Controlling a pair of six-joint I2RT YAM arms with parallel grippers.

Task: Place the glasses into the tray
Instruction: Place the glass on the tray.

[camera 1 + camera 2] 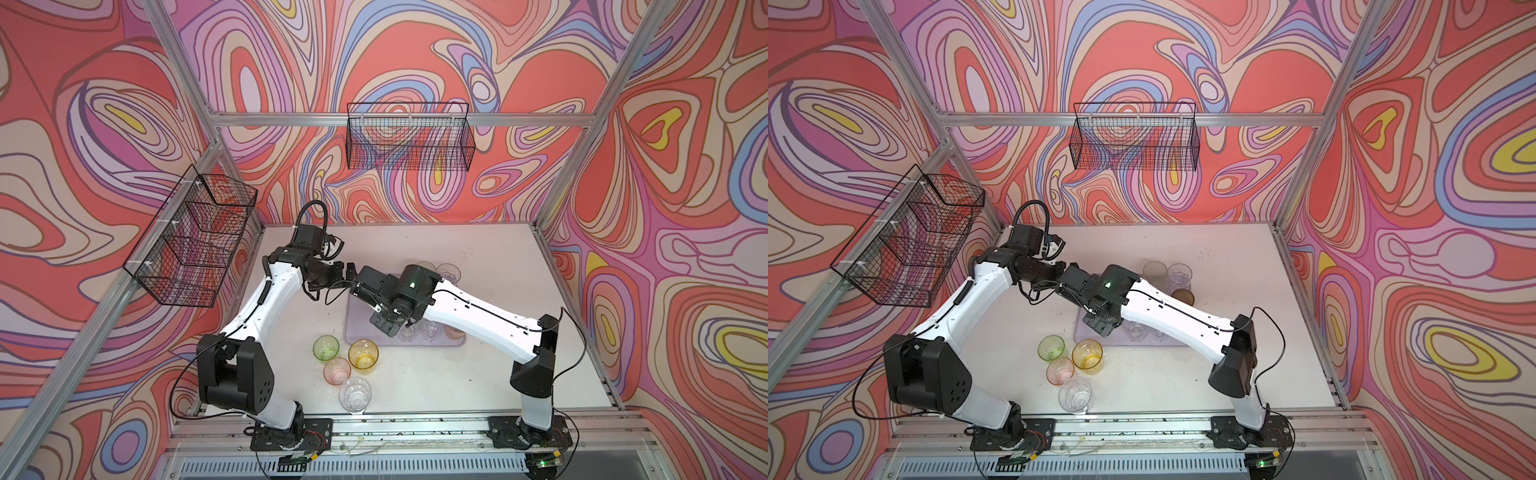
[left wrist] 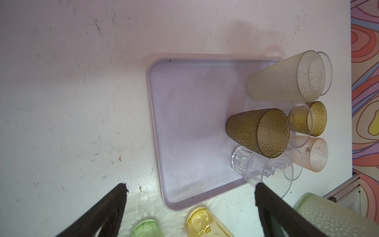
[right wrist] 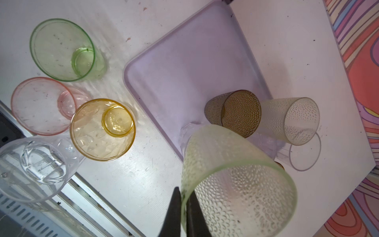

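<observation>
My right gripper (image 3: 184, 190) is shut on the rim of a pale green dimpled glass (image 3: 235, 174), held above the near edge of the lavender tray (image 3: 184, 67). An olive-brown glass (image 3: 235, 112) and a clear faceted glass (image 2: 242, 162) stand in the tray. My left gripper (image 2: 190, 184) hangs open and empty over the tray's corner. On the table beside the tray stand a green glass (image 1: 326, 347), an amber glass (image 1: 363, 353), a pink glass (image 1: 337, 370) and a clear glass (image 1: 354, 395). In both top views the right arm hides most of the tray (image 1: 357, 328).
More glasses cluster at the tray's far end: a pale frosted one (image 1: 1155, 272), a clear one (image 1: 1179, 276) and a brown one (image 1: 1182, 296). Black wire baskets hang on the left wall (image 1: 191, 237) and the back wall (image 1: 409, 137). The two wrists are close together.
</observation>
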